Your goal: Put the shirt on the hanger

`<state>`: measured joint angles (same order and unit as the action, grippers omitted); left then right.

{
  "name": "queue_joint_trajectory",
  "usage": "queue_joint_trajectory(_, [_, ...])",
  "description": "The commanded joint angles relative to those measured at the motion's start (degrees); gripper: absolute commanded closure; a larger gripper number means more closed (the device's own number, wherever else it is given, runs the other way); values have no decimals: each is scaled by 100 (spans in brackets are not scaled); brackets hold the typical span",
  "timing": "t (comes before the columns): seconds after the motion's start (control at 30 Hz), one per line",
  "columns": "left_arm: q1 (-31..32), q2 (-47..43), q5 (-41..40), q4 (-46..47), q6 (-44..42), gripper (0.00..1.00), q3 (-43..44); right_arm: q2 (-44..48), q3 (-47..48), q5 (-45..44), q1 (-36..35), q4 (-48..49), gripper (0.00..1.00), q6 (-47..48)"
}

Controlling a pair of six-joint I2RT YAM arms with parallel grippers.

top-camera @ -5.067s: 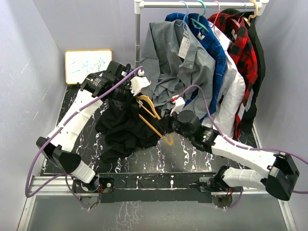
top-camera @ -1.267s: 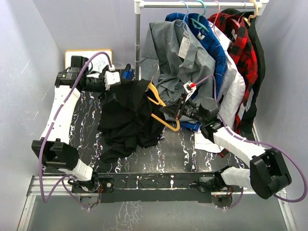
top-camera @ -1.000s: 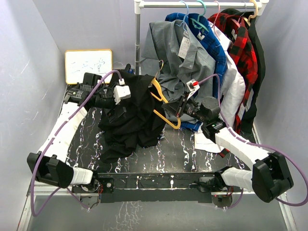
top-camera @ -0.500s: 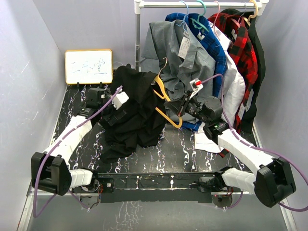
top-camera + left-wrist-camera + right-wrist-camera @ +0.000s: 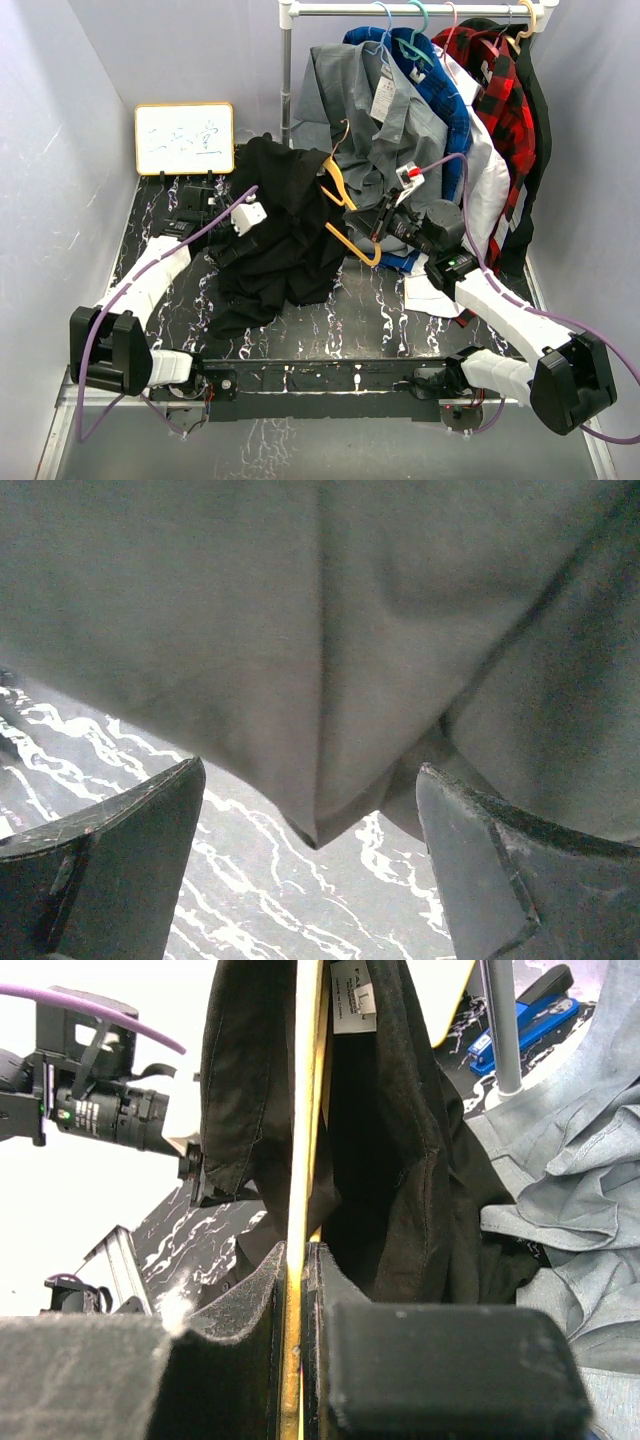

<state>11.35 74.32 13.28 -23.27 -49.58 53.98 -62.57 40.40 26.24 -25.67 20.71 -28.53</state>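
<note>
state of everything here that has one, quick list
black soft-fabric shirt, partly draped on the hanger, rest bunched on the table
thin yellow-orange plastic hanger, tilted, held up off the table
left gripper, jaws open either side of a shirt fold
right gripper, jaws shut on the hanger
grey button shirt, hanging from the rail

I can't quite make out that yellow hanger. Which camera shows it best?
The top external view: the hanger shows its hook and sloping arms, partly inside the black shirt. The right wrist view shows only its thin edge, clamped in the right gripper. The left wrist view shows no hanger.
</note>
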Motion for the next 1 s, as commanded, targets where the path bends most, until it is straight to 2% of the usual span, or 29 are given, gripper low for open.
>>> queue_joint_trajectory(0.0, [-86, 80, 499, -478, -276, 16, 37, 166, 442, -87, 64, 516, 100, 85])
queue_joint_trajectory(0.13, [-120, 220, 515, -617, -371, 22, -8, 153, 459, -88, 71, 524, 100, 81])
queue_joint_trajectory(0.2, [-154, 339, 477, -614, -412, 36, -25, 140, 468, -78, 79, 525, 100, 85])
queue_joint_trajectory(0.23, [-184, 376, 462, -593, -422, 45, -27, 139, 473, -70, 72, 527, 100, 77])
queue_joint_trajectory(0.37, [-397, 763, 436, -534, -325, 98, 157, 146, 469, -66, 85, 522, 100, 76])
queue_joint_trajectory(0.5, [-623, 1058, 400, -669, -367, 100, 509, 150, 436, -75, 80, 531, 100, 88])
queue_joint_trajectory(0.7, [-1096, 1024, 305, -755, -863, 100, 1034, 133, 345, -120, 90, 553, 100, 100])
queue_joint_trajectory(0.97, [-1858, 1390, 483, -1572, -1484, 100, 2784, 102, 236, -163, 98, 572, 100, 128])
